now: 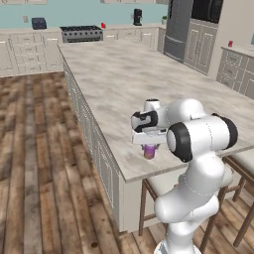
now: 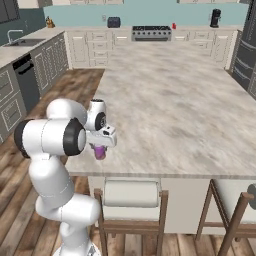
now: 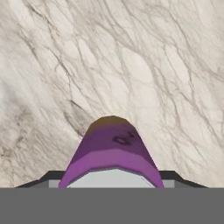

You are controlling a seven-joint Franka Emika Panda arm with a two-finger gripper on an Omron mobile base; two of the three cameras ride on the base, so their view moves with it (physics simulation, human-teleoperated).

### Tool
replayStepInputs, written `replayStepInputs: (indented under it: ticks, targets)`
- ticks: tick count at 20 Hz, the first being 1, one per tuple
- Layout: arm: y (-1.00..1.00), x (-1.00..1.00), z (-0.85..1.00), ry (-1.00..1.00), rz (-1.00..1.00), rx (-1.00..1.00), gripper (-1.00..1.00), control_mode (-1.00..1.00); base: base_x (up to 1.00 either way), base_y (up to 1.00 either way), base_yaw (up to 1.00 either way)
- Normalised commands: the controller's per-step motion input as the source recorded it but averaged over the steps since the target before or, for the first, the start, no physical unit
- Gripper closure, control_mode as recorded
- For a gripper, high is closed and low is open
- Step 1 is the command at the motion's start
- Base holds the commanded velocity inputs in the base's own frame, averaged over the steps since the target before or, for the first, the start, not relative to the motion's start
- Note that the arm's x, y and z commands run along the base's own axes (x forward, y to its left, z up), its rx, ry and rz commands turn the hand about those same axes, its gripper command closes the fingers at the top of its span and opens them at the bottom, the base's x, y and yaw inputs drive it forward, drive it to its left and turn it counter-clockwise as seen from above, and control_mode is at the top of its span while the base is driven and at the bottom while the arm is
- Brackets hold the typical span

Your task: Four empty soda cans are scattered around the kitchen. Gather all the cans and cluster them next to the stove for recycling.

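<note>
Purple can (image 1: 149,151) upright on island counter (image 1: 129,79), straight beneath claw (image 1: 149,145), between its fingers; grip or gap: cannot tell.

You see a purple soda can (image 3: 111,151) with a pale top on the beige, grey-veined marbled island counter (image 1: 129,79). Farther off, a red can (image 1: 103,25) stands beside the grey-steel stove (image 1: 81,32), against the teal wall (image 2: 150,14).

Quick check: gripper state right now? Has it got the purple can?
Gripper: down over the purple can on the island counter, fingers either side; whether it is clamped cannot be told.
</note>
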Motion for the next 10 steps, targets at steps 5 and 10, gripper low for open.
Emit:
replayStepInputs:
  ticks: [5, 10]
  targets:
    - [-0.01, -0.01, 0.03, -0.01, 0.00, 0.00, 1.00, -1.00, 0.00, 0.00, 0.00]
    - [-0.02, 0.00, 0.53, -0.02, 0.00, 0.00, 1.00, -1.00, 0.00, 0.00, 0.00]
